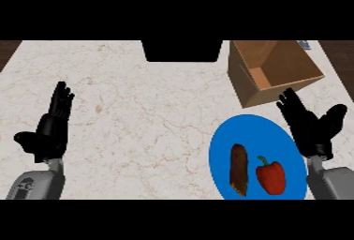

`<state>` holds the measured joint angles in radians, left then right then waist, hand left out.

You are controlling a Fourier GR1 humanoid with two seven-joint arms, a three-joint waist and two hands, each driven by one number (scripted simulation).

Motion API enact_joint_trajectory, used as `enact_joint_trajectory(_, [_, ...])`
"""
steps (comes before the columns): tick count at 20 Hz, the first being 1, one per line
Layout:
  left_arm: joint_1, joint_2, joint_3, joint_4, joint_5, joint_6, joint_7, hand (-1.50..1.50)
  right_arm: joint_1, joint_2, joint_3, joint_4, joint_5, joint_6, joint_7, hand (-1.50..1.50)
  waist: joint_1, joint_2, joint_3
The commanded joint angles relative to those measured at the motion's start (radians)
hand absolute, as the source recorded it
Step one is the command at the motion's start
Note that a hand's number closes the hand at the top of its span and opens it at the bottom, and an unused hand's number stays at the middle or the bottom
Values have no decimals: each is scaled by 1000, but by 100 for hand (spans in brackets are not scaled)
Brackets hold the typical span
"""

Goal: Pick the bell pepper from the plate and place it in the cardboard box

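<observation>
While the two grey forearms showed at the bottom edge, nothing was held in either hand. The left forearm (38,185) was low on the left side and the right forearm (330,183) was low on the right side.

Closest to the robot, the red bell pepper (271,177) lay on the blue plate (249,131), near the plate's front and right side. Its green stem pointed away from the robot. Just beside it, on its left, lay a long brown food (239,169), and the two did not touch.

A bit farther away, the right hand (311,129) was over the plate's right edge, past the pepper. Its fingers were straight and spread wide, and its thumb stuck out to the right. It did not touch the pepper.

Far across on the left side, the left hand (50,131) was wide open too, with its fingers pointing up, resting over the pale stone counter (152,117).

Farther back on the right stood the cardboard box (276,70), just past the plate. Its top was open, and it sat turned at a slant.

At the very back, in the middle, was a dark square shape (185,50).
</observation>
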<state>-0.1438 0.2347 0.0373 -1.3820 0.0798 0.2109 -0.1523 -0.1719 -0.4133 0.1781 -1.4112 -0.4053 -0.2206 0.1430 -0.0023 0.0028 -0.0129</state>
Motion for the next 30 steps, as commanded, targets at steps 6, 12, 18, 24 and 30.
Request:
enact_joint_trajectory(6, [-29, 149, -109, -68, -102, -153, -6, 0, -136, -282, -170, -383, 54, 131, -184, -150, -100, -54, 13])
enact_joint_trajectory(12, [-9, 164, -151, -130, -57, -261, 41, 0, 172, -482, -277, -399, 188, 266, -446, -150, -64, -17, 16])
enact_joint_trajectory(18, [-47, 191, -131, -178, -44, -290, 97, 0, 347, -544, -304, -530, 405, 259, -590, -150, -36, -12, 13])
enact_joint_trajectory(24, [-32, 171, -140, -156, -68, -284, 65, 0, 471, -689, -324, -682, 575, 328, -428, -150, -41, -12, 10])
enact_joint_trajectory(30, [-82, 151, -135, -128, -68, -294, 68, 0, 486, -762, -241, -884, 707, 442, -171, -150, -20, -5, 10])
